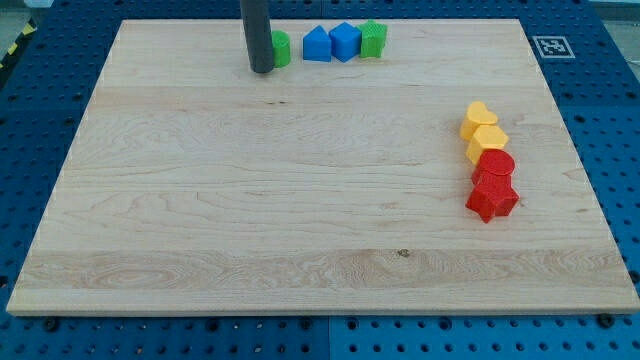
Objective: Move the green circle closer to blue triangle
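Observation:
The green circle (281, 48) sits near the view's top edge of the wooden board, partly hidden behind the rod. My tip (262, 70) stands just to the circle's left, touching or almost touching it. The blue triangle (317, 45) lies a short way to the circle's right, with a small gap between them. A second blue block (345, 42) touches the triangle's right side, and a green star-like block (373, 39) touches that one.
At the view's right, two yellow blocks (482, 130) and two red blocks (492, 186) form a touching column. The board's edge (320, 20) runs just above the top row; blue pegboard surrounds the board.

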